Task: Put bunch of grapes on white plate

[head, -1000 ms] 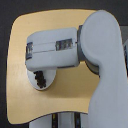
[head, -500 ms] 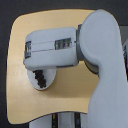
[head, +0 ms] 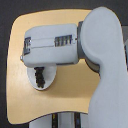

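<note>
A small dark purple-black bunch of grapes (head: 39, 76) is seen lying on the round white plate (head: 47, 85), toward the exterior view's left side of it. The plate is set on the light wooden worktop (head: 75, 87). The upper part of the plate is covered by the bulky grey robot arm (head: 55, 47). The tool is hidden; its grip cannot be told.

The arm (head: 75, 45) covers the upper half of the white plate (head: 46, 85), leaving only its lower curve in sight. The gripper (head: 39, 76) is a small dark blur (open or closed, unclear), running together with the bunch of grapes (head: 39, 79). The table (head: 30, 107) is partly hidden by the arm.
</note>
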Motion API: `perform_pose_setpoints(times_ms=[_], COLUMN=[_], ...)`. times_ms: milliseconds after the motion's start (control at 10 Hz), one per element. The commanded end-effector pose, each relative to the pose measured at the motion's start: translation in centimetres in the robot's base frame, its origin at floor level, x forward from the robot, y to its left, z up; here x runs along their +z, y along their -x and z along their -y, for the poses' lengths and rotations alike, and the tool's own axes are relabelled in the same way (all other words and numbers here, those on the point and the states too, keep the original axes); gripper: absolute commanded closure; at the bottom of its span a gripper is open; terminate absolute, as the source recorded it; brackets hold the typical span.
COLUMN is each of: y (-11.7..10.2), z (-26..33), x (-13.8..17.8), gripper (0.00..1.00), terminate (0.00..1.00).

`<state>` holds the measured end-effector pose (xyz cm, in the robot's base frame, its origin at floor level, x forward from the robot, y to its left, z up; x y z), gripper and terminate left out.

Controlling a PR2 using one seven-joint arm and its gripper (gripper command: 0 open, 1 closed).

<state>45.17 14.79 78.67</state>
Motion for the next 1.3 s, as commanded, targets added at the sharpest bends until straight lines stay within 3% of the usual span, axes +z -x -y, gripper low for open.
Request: perform_pose_setpoints(times_ms=[0,800,1200], y=[-2.5,-5.2,-4.8], z=[-2.5,-1.2,10.7], x=[8.7,12.7,15.2], gripper=[0.00,0.00,0.00], terminate=[0.00,0.00,0.00])
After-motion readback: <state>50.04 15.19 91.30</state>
